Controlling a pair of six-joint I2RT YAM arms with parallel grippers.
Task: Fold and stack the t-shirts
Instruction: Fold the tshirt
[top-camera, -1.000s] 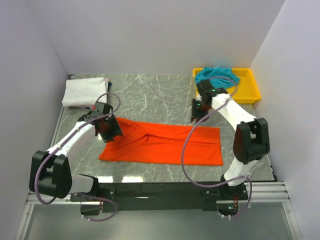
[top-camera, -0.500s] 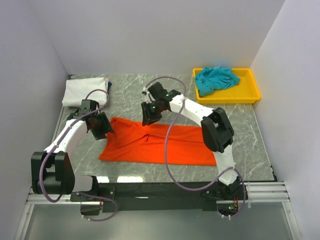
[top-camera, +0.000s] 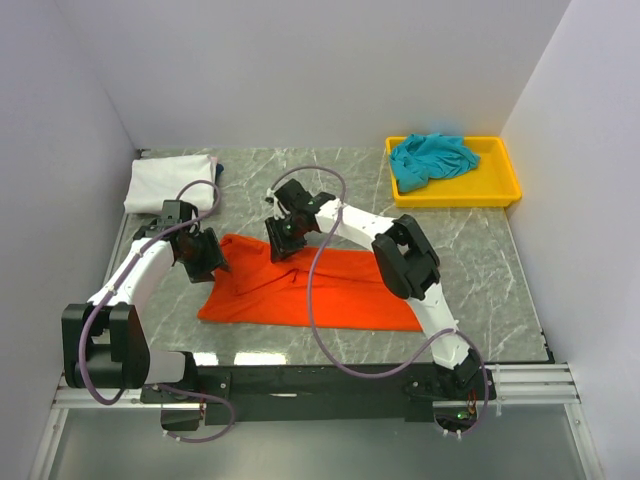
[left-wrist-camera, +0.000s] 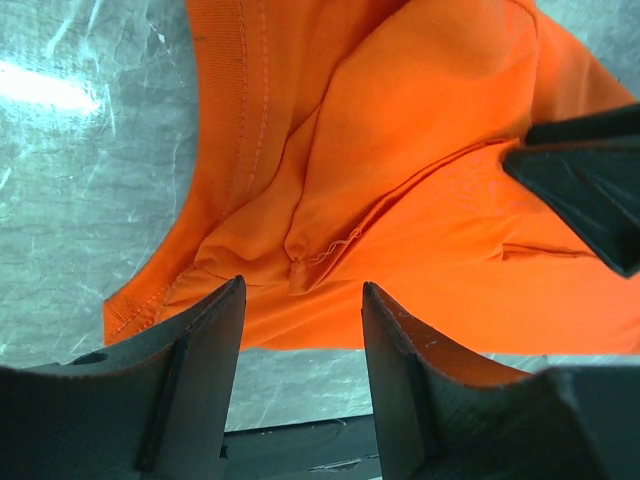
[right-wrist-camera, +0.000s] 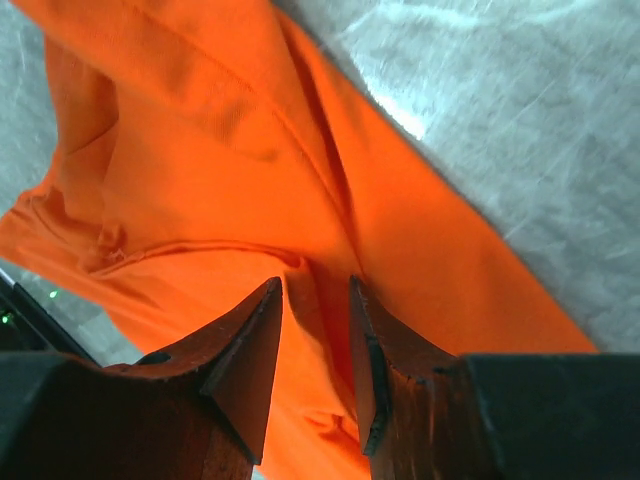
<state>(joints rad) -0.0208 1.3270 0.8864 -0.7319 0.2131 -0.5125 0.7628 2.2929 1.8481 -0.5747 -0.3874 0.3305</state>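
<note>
The orange-red t-shirt (top-camera: 330, 295) lies folded into a long strip across the middle of the table. My left gripper (top-camera: 207, 262) is open just off the shirt's left end; in the left wrist view the shirt's edge (left-wrist-camera: 400, 180) lies between the fingertips, with bare table nearer the gripper. My right gripper (top-camera: 281, 241) is open, low over the shirt's upper left part; in its wrist view the gripper (right-wrist-camera: 315, 330) straddles a raised crease of the shirt (right-wrist-camera: 200, 150). The white t-shirt (top-camera: 168, 184) lies folded at the back left. The teal t-shirt (top-camera: 432, 158) is crumpled in the tray.
A yellow plastic tray (top-camera: 502, 190) stands at the back right. The right arm stretches diagonally over the shirt's right half, its purple cable (top-camera: 312, 320) looping above the cloth. Walls close in the table on three sides.
My right gripper has swung from near the yellow tray leftward across the table to the shirt's upper left part. My left gripper has drawn back slightly off the shirt's left end.
</note>
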